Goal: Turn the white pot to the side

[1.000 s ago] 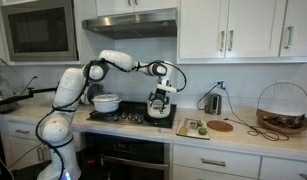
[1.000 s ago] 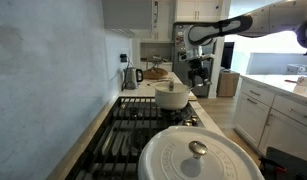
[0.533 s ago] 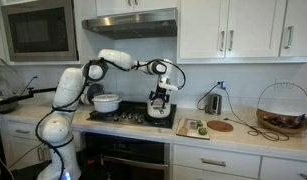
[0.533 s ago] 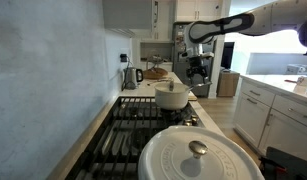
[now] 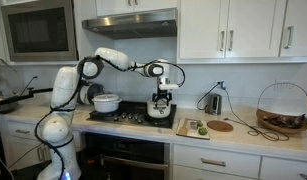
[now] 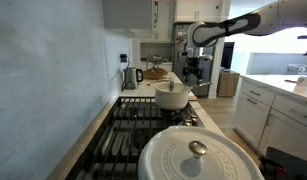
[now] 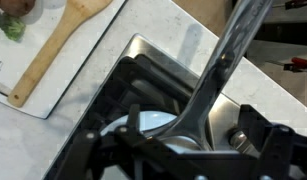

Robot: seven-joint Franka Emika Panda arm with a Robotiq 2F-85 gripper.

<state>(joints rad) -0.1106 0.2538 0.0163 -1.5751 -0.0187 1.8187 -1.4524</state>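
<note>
The robot arm (image 5: 68, 95) reaches over the stove (image 5: 128, 117). Its pincer (image 5: 162, 98) hangs just above the white pot (image 5: 160, 111) and points down. The white pot sits on the black stove bars, at the end of the stove next to the cutting board (image 5: 190, 126). In the wrist view the pincer (image 7: 183, 150) is spread, with one dark finger on each side of the pot's shiny handle (image 7: 218, 65). A bit of the white pot (image 7: 153, 122) shows under it. I cannot tell if the fingers touch the handle. A wooden spoon (image 7: 53, 55) lies on the cutting board, which is on the counter (image 7: 43, 140). A wider white bowl pot (image 5: 106, 102) sits at the other end of the stove. In an exterior view a big white pot with a lid (image 6: 198, 160) is up close, and the pincer (image 6: 197, 72) is far behind it.
</note>
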